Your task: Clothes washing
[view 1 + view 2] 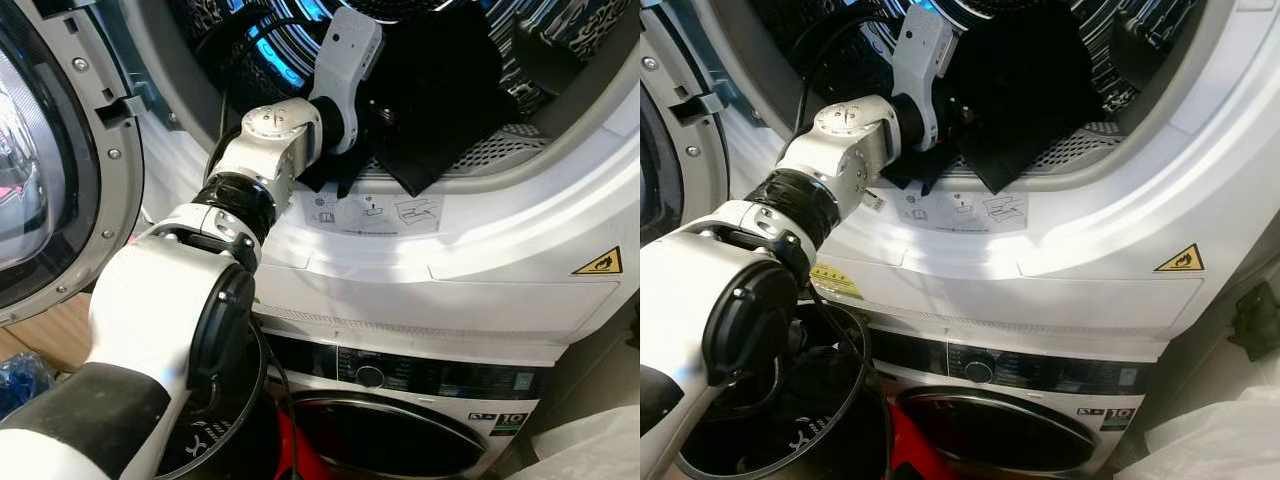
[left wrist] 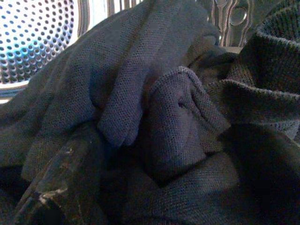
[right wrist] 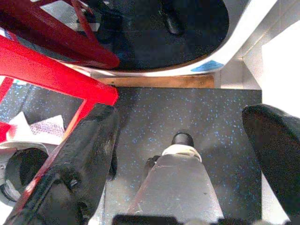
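My left arm [image 1: 270, 140] reaches up into the open drum [image 1: 500, 150] of the upper machine. Its gripper [image 1: 385, 125] is buried in a dark knitted garment [image 1: 440, 110] that hangs out over the drum's rim. In the left wrist view the same garment [image 2: 164, 117] is bunched right before the camera, and one black finger [image 2: 61, 173] stands far out to the side, so the gripper is open with cloth lying across it. My right gripper [image 3: 180, 115] hangs low over the dark speckled floor [image 3: 154, 108], open and holding nothing.
The upper machine's round door [image 1: 50, 180] stands open at the left. Below is a second washer [image 1: 400, 430] with its door shut. A black bucket [image 1: 235, 420] and a red frame [image 3: 51, 75] stand by my left side. A white bag [image 1: 590, 450] lies at the lower right.
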